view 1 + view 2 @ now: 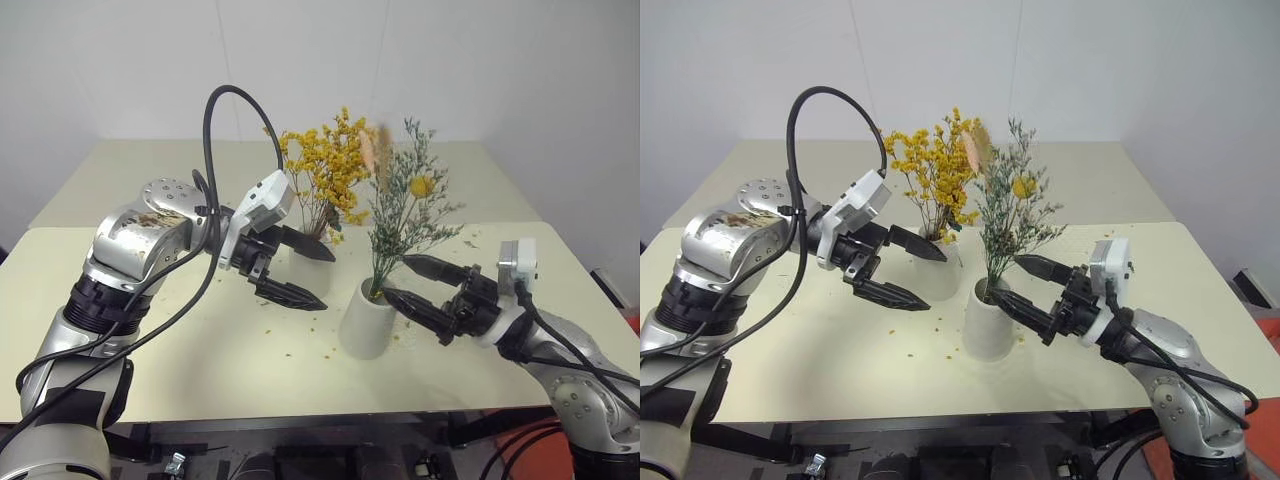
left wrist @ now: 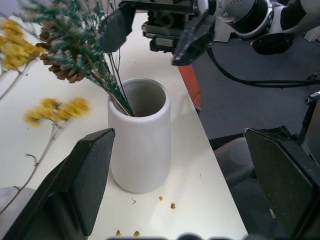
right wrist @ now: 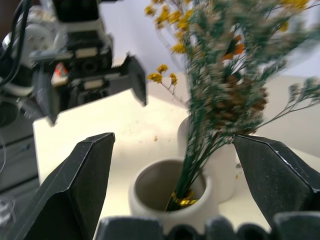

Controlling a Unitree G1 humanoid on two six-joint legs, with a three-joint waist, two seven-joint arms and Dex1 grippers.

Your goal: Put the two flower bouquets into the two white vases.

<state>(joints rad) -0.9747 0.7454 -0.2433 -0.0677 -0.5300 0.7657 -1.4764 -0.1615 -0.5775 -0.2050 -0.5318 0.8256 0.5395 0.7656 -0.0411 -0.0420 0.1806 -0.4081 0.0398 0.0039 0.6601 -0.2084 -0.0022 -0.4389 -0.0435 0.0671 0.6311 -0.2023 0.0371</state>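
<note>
The taller white vase [image 1: 366,322] stands near the table's front edge and holds the grey-green bouquet [image 1: 408,205] with its yellow bloom and pinkish plume. Its stems lean inside the vase mouth [image 2: 139,97]. My right gripper [image 1: 397,278] is open just to the right of those stems, level with the vase rim and holding nothing. Behind and to the left, the small rounded white vase [image 1: 300,268] holds the bushy yellow bouquet [image 1: 325,165]. My left gripper [image 1: 330,281] is open in front of that small vase, partly hiding it, with nothing between its fingers.
The cream table [image 1: 180,350] is sprinkled with small yellow crumbs [image 1: 290,350] around the vases. A black cable [image 1: 210,130] loops above my left arm. A white wall stands behind the table's far edge.
</note>
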